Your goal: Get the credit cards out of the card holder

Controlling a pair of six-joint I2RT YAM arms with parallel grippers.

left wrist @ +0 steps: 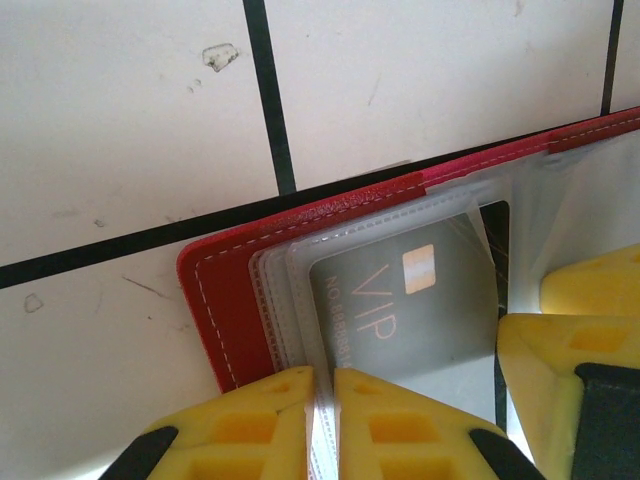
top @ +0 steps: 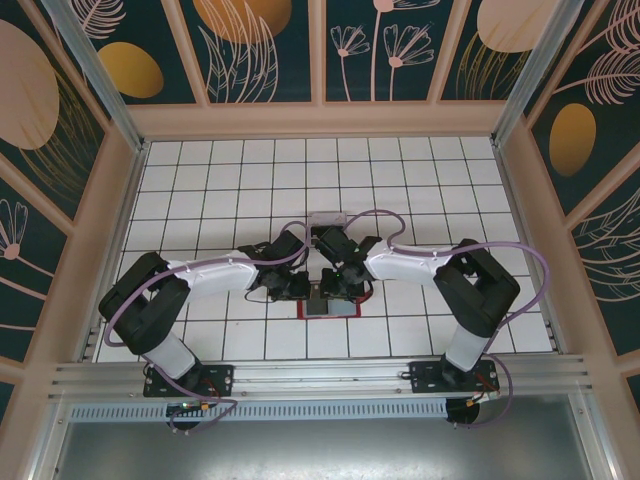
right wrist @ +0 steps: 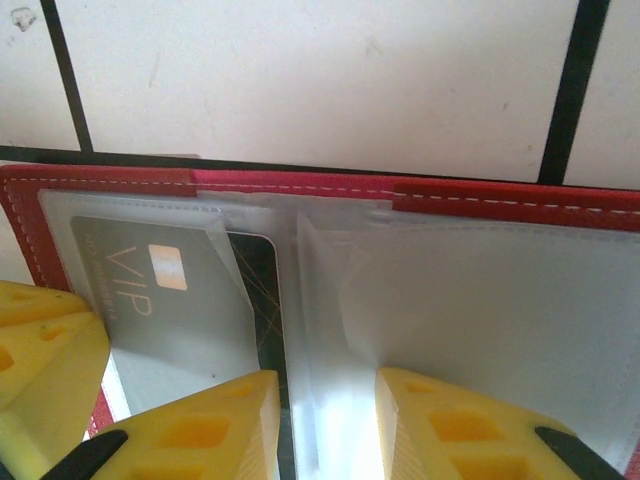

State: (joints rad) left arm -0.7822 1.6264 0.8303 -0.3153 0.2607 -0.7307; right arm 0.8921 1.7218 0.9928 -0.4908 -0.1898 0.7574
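The red card holder (top: pixel 330 308) lies open on the white tiles between both arms, its clear inner sleeves showing. A pale grey credit card marked VIP (left wrist: pixel 410 310) (right wrist: pixel 150 280) sits in a left-hand sleeve. The edge of a dark card (right wrist: pixel 262 290) (left wrist: pixel 500 235) peeks out beside it. My left gripper (left wrist: pixel 322 425) (top: pixel 312 292) is shut on the edge of the clear sleeves at the holder's left end (left wrist: pixel 225 300). My right gripper (right wrist: pixel 325 430) (top: pixel 338 292) stands open over the middle fold, with upright clear sleeves between its yellow fingers (right wrist: pixel 450 430).
A small clear tray (top: pixel 327 216) lies just beyond the grippers on the tiled floor (top: pixel 200 180). Wooden-framed enclosure walls (top: pixel 120 200) ring the floor. The two grippers crowd each other: the right one's finger (left wrist: pixel 570 340) sits close beside the left's.
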